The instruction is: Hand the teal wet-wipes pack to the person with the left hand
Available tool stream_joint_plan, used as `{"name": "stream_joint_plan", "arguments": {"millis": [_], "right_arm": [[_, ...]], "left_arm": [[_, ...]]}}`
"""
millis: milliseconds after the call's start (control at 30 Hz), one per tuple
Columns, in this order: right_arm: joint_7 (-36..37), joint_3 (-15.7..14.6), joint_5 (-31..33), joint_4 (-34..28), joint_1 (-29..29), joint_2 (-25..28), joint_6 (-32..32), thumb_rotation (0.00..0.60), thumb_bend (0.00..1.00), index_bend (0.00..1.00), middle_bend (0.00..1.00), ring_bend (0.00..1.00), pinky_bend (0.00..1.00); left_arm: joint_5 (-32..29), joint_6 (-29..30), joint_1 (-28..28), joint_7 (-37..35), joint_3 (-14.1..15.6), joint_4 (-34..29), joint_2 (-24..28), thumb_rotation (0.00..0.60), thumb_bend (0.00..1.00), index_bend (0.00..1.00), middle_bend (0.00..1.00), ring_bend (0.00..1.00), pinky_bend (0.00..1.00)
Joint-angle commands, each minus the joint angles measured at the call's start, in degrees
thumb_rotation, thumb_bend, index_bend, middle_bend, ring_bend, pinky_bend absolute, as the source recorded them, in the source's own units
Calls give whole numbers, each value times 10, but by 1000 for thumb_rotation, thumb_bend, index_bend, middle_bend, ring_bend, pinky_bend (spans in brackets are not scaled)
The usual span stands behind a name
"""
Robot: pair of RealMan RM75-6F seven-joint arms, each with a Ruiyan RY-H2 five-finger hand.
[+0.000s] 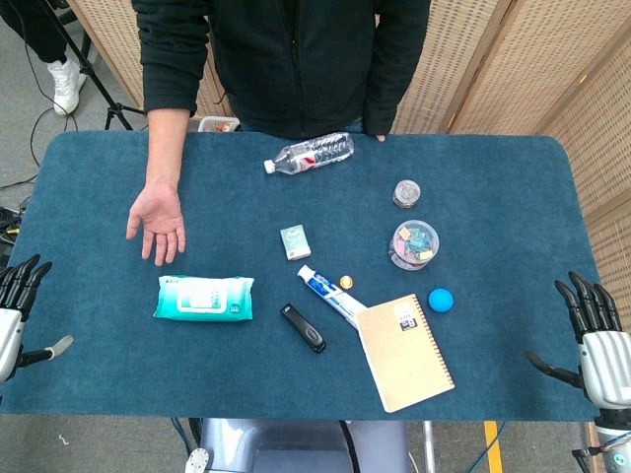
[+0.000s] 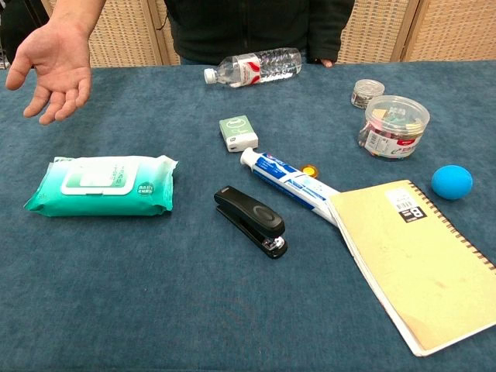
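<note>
The teal wet-wipes pack (image 1: pixel 204 298) (image 2: pixel 101 185) lies flat on the blue table, left of centre, label up. The person's open palm (image 1: pixel 158 222) (image 2: pixel 53 68) is held out just beyond it, to the far left. My left hand (image 1: pixel 18 310) hovers at the table's left edge, fingers spread and empty, well to the left of the pack. At the right edge my right hand (image 1: pixel 592 335) is likewise empty with fingers apart. Neither hand shows in the chest view.
A black stapler (image 1: pixel 304 327), a toothpaste tube (image 1: pixel 330 295) and a tan notebook (image 1: pixel 404 351) lie right of the pack. Further back sit a small green box (image 1: pixel 295 241), water bottle (image 1: pixel 310 153), clip jar (image 1: pixel 414 245), small tin (image 1: pixel 407 193) and blue ball (image 1: pixel 441 299).
</note>
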Motion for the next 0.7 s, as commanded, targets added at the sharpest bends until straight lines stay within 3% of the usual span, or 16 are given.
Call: {"name": "stream_joint_plan", "arguments": {"millis": [33, 267, 533, 700], "right_arm": [[0, 0, 0, 0, 0, 0, 0, 600, 0, 0, 0, 0, 0], [6, 0, 2, -4, -1, 4, 1, 600, 0, 0, 0, 0, 0], [21, 6, 17, -1, 0, 8, -8, 600, 0, 0, 0, 0, 0], [28, 8, 22, 2, 2, 9, -13, 600, 0, 0, 0, 0, 0]], "left_arm": [[0, 0, 0, 0, 0, 0, 0, 600, 0, 0, 0, 0, 0], [6, -21, -9, 7, 7, 4, -6, 600, 0, 0, 0, 0, 0], [52, -164, -89, -3, 40, 36, -51, 600, 0, 0, 0, 0, 0], [33, -223, -125, 33, 31, 40, -87, 600, 0, 0, 0, 0, 0]]}}
